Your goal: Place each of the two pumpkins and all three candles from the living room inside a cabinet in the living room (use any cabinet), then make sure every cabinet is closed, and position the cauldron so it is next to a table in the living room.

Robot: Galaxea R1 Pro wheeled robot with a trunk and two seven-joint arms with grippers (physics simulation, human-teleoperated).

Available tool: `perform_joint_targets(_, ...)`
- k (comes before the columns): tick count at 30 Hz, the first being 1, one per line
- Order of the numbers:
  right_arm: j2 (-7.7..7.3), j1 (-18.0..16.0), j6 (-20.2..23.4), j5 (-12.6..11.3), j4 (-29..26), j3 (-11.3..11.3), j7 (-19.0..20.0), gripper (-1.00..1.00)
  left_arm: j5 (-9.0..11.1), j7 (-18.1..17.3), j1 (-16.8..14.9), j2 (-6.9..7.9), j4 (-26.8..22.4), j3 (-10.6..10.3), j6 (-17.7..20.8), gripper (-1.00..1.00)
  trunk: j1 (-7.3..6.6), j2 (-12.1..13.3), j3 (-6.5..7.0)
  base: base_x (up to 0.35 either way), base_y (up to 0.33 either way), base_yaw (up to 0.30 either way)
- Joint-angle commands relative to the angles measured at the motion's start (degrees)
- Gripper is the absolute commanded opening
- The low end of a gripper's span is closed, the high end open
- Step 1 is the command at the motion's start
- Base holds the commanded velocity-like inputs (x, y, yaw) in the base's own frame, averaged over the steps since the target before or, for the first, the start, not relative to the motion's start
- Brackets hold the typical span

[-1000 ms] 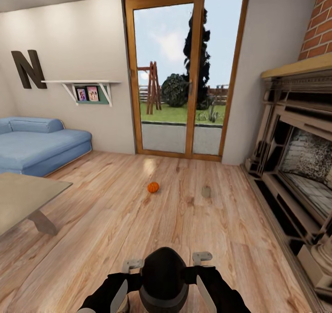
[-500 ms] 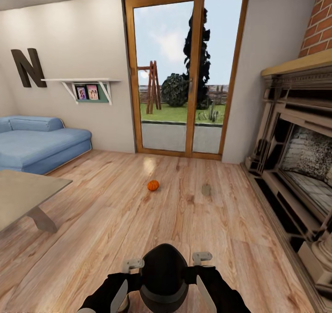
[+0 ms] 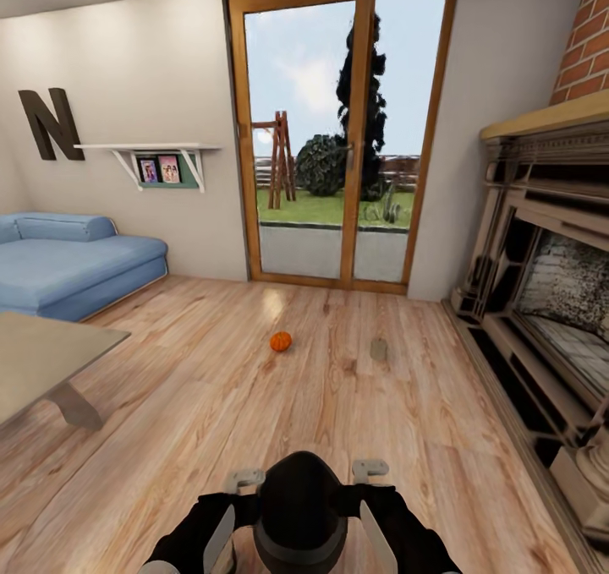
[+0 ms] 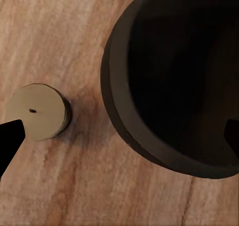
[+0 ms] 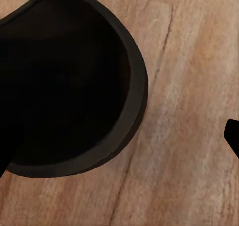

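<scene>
A black cauldron (image 3: 300, 506) sits low in the head view between the robot's two arms, its dark rim also seen from above in both wrist views (image 4: 174, 81) (image 5: 69, 86). The left gripper (image 3: 244, 478) and the right gripper (image 3: 370, 471) flank it, one at each side. In the left wrist view, dark fingertips (image 4: 10, 136) show at opposite edges of the picture with the cauldron's rim between them, so the jaws are spread wide; in the right wrist view a fingertip (image 5: 233, 136) shows at one edge and the jaws also look spread, touching nothing I can make out. A squat candle (image 4: 39, 111) stands upright on the wood floor (image 3: 211, 388) just beside the cauldron, apart from it. Farther out on the floor, an orange pumpkin (image 3: 281, 341) lies well ahead of the robot, and another grey-brown candle (image 3: 378, 349) stands to its right, near the glass door (image 3: 338, 134). A blue sofa (image 3: 68, 261) lines the left wall, a table (image 3: 34, 363) juts in before it, and a beige fireplace (image 3: 541, 303) fills the right side.
</scene>
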Motion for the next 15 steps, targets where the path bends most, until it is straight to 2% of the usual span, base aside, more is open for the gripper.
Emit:
perform_joint_targets(1, 0.00, 0.0, 0.0, -0.3, 0.1, 0.0, 0.0, 1.00, -0.1, 0.0, 0.0, -0.03, -0.1, 0.0, 0.3, 1.00, 0.00, 0.0, 0.00, 0.199, -0.027, 0.000)
perform_joint_targets(5, 0.00, 0.0, -0.1, -0.9, 0.2, -0.1, 0.0, 1.00, -0.1, 0.0, 0.0, 0.02, -0.2, -0.1, 0.5, 1.00, 0.00, 0.0, 0.00, 0.107, -0.019, 0.000)
perform_joint_targets(15, 0.00, 0.0, -0.2, -1.2, 0.5, -0.2, 0.0, 1.00, -0.1, 0.1, 0.0, 0.18, -0.2, 0.0, 0.6, 1.00, 0.00, 0.0, 0.00, 0.031, -0.003, 0.000)
